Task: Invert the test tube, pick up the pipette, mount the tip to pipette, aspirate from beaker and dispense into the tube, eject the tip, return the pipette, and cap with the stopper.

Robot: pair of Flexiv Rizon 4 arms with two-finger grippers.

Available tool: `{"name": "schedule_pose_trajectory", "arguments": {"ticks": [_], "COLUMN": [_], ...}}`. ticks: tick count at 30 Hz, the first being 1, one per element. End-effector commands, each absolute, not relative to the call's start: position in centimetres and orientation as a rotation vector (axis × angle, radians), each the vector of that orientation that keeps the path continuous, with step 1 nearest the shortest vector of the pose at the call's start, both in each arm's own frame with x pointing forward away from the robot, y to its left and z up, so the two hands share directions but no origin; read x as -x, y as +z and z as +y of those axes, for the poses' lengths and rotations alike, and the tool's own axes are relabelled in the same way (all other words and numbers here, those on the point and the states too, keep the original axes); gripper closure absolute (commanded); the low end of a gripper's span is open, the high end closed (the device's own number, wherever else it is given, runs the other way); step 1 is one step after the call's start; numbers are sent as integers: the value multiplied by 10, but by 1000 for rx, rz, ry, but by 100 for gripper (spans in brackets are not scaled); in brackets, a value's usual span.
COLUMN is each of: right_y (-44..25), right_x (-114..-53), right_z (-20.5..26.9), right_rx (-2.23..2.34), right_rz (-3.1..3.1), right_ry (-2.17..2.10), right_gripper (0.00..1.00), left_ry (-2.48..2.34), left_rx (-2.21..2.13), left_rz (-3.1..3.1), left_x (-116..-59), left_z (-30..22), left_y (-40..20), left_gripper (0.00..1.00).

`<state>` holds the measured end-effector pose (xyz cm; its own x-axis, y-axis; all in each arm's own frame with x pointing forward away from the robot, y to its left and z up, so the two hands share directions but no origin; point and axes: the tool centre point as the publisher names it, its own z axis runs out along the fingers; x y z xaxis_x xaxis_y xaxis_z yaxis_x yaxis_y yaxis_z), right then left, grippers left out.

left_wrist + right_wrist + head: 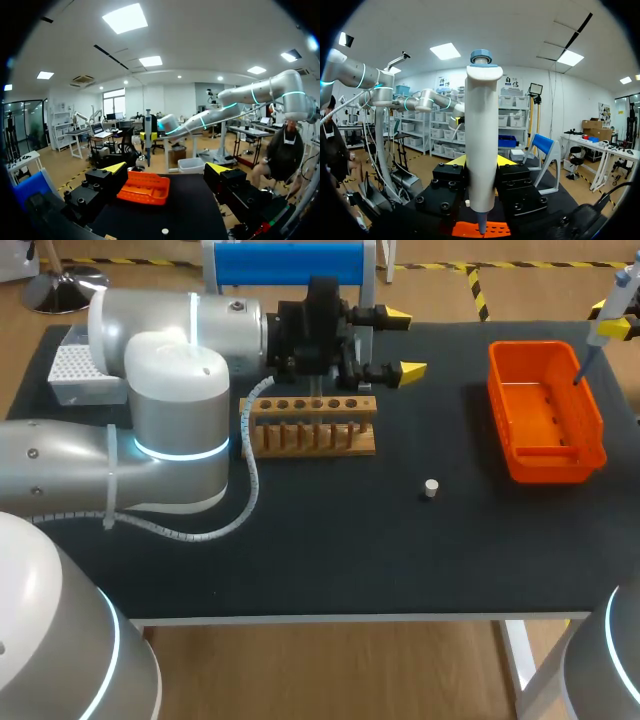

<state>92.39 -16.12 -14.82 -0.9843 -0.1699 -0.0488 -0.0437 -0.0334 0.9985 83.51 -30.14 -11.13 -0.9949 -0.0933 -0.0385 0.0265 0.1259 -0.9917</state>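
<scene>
— Holding anything, right gripper (481,162)?
— Fingers pinching pipette (481,125), nose over orange bin (545,455). Left gripper (405,342) spread, near wooden rack (310,430). 1 stopper (430,488) loose on table (350,550).

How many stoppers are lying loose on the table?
1: the stopper lies on the table between the wooden rack and the orange bin; the left arm may hide others.

Lab: tube rack (310,436), pipette (481,150)
</scene>
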Motion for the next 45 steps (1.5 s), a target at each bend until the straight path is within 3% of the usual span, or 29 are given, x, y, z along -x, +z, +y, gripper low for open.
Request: {"name": "schedule_pose_trajectory", "arguments": {"ticks": [1,25,45], "right_y": [-148,-154,-148], "right_x": [-925,-851,-837], "right_z": [-162,-13,70], "right_rx": [-239,-260,-173], "right_rz": [-2122,-2150,-2178], "right_ry": [-2180,-2104,-2164], "right_gripper": [100,100,100], "left_ry": [-2018,-2018,-2018], "left_rx": [69,69,69], "left_rz": [2288,2288,2288], "left_x": [-835,-835,-835], "left_z": [-301,-301,-301], "left_y": [-111,-111,-111], "left_gripper": [0,0,0]}}
